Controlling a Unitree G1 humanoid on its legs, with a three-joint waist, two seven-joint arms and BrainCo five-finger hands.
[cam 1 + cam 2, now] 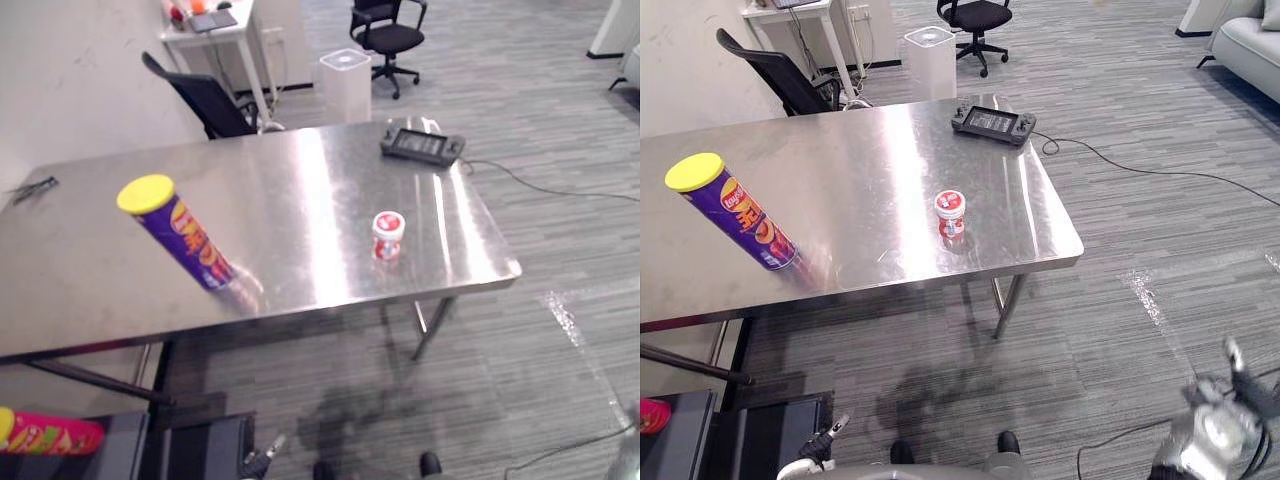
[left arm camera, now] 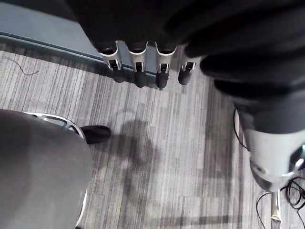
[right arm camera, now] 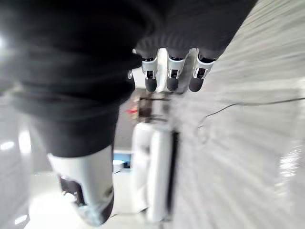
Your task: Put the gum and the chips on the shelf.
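Near the table's [image 1: 300, 170] front edge: chips can [image 1: 180, 235] left of middle, gum jar [image 1: 387, 235] toward the right corner, both untouched. Your left hand [image 2: 138, 71] hangs low and your right hand [image 3: 171, 76] is swinging out to the right, both with fingers straight, empty. Nothing picked yet; raise one hand and grasp.

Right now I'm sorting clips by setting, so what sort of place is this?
Likely an office or lab: a swivel chair on grey carpet, a white desk by the wall, and a steel table holding the chips and gum.
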